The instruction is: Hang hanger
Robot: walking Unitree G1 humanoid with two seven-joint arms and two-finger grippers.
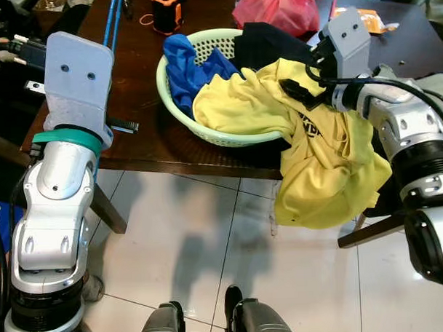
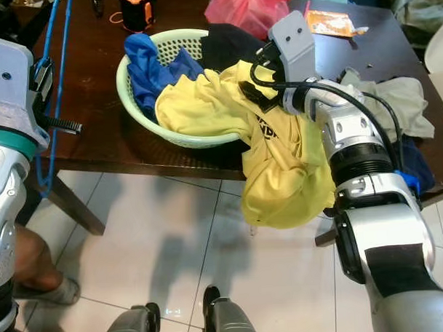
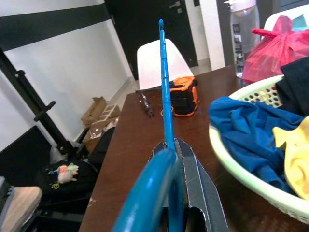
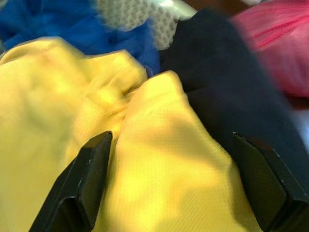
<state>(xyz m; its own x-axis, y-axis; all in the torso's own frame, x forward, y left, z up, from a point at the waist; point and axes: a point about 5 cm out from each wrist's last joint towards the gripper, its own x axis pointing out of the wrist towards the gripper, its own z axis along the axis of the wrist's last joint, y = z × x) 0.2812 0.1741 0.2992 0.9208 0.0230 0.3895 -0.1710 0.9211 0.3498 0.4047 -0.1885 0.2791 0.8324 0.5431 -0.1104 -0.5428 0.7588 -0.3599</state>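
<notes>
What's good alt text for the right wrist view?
The right hand, fingers open, straddles a fold of yellow shirt. Beyond lie a blue garment, a dark garment, the pale green basket and something pink.

Dark table (image 1: pixel 143 103) under laundry basket (image 1: pixel 177 109)

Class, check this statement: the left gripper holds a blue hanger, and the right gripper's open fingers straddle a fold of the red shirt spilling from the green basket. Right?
Not quite. The shirt is yellow, not red, as the right wrist view shows. The rest holds: the left gripper holds the blue hanger, and the right gripper straddles a fold by the green basket.
</notes>
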